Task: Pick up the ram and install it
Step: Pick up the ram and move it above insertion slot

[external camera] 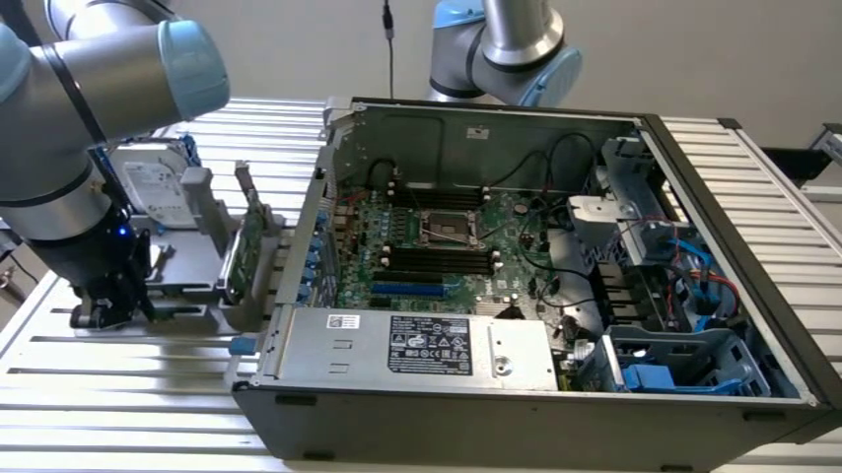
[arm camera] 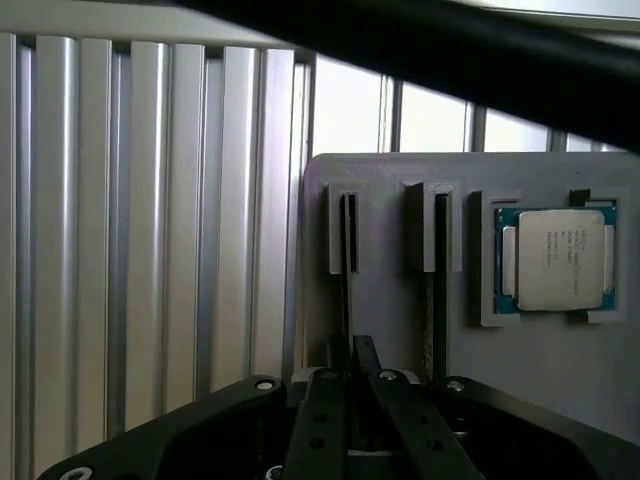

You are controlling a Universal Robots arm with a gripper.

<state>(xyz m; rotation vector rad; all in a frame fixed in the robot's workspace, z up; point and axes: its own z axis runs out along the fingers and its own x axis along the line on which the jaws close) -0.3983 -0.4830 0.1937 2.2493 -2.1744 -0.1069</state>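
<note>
I saw the gripper point(external camera: 112, 310) low at the exterior view's left. It was down on the grey holder point(external camera: 184, 271), which stood on the slatted table point(external camera: 132, 394) to the left of the open computer case point(external camera: 553, 414).

In the wrist view its 2 black fingers point(arm camera: 322, 415) ran together to a narrow point. As far as I could judge, they were pinched on the top edge of the ram point(arm camera: 348, 250). The ram stood edge-on and upright in 1 slot of the holder, seen as a thin dark strip. It was seated in the holder, not in the case.

Just beside it was a second slot point(arm camera: 440, 240). It looked dark, and I could not tell whether it held a stick. Beyond that slot, a processor point(arm camera: 555, 258) lay flat in a square recess of the same holder.

In the exterior view, a hard drive point(external camera: 148, 182) stood upright at the far part of the holder. An expansion card point(external camera: 245, 241) stood on edge between the gripper and the case wall.

Inside the case the motherboard point(external camera: 441, 246) lay flat, with the power supply point(external camera: 408, 345) along the near side. A second arm point(external camera: 507, 44) stood at the far side, behind the case.
</note>
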